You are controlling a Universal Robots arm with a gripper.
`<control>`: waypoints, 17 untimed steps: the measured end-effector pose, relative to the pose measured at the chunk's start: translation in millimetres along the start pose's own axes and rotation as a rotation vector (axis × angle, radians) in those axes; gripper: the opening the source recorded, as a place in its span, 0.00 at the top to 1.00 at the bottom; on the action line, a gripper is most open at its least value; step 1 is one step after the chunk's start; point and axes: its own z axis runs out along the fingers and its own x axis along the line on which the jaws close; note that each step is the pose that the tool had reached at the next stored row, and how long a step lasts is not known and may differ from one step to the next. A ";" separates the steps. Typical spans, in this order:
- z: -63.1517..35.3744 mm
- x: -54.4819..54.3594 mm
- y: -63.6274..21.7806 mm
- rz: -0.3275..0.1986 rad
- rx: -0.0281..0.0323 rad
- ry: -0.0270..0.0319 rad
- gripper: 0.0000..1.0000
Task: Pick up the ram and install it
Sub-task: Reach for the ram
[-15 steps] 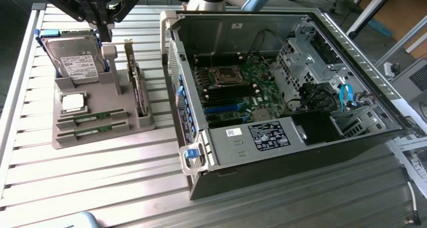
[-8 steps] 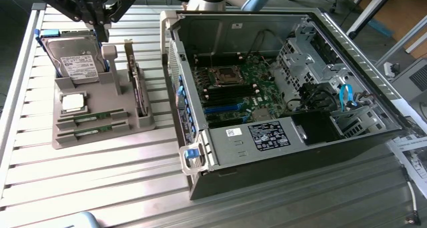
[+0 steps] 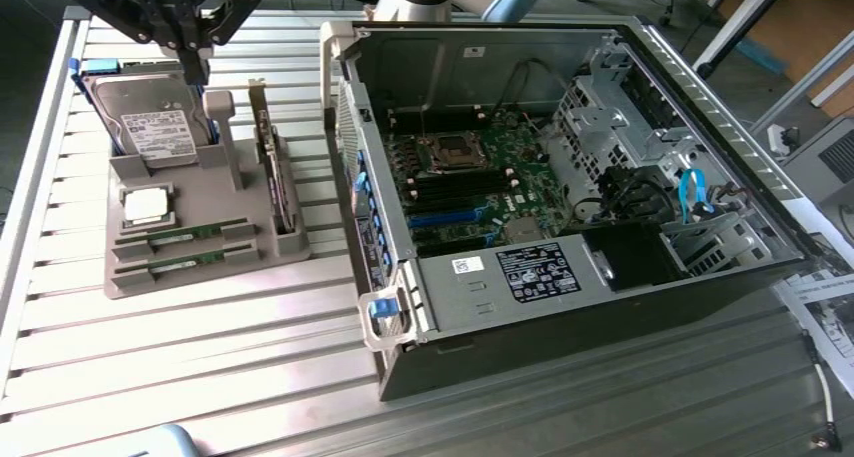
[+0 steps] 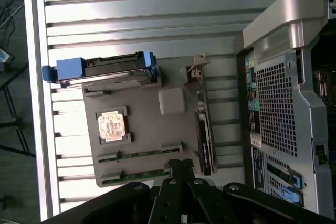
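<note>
Two long green ram sticks (image 3: pixel 187 235) (image 3: pixel 184 263) lie side by side in slots at the near end of a grey holder (image 3: pixel 247 262). In the wrist view the same ram sticks (image 4: pixel 143 154) (image 4: pixel 137 174) sit just beyond my fingertips. My gripper (image 3: pixel 196 75) hangs high above the holder's far end, over the hard drive, apart from everything. Its black fingers (image 4: pixel 178 165) are pressed together with nothing between them. The open computer case (image 3: pixel 574 177) lies at the exterior view's right with its motherboard (image 3: pixel 481 182) exposed.
The holder also carries a hard drive (image 3: pixel 154 127) in a blue bracket (image 4: pixel 71 69), a square processor (image 3: pixel 144 205) and an upright expansion card (image 3: pixel 276 177). All stand on a slatted metal table (image 3: pixel 200 357). The case's rear wall (image 4: pixel 283 103) rises beside the holder.
</note>
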 end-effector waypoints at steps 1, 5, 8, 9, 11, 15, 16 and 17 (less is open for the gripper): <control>0.0 0.7 -0.1 0.000 0.0000 0.0000 0.89; -0.1 4.6 -0.3 0.000 0.0000 0.0000 0.89; -0.2 7.7 -0.6 0.000 0.0000 0.0000 0.89; -0.2 8.7 -0.6 0.000 -0.0001 -0.0001 0.89; -0.3 10.5 -0.8 0.000 0.0000 0.0000 0.89; -0.4 14.3 -1.1 0.000 0.0001 0.0000 0.89; -0.4 15.6 -1.2 0.000 0.0000 0.0000 0.89; -0.5 16.7 -1.3 0.000 0.0000 0.0000 0.89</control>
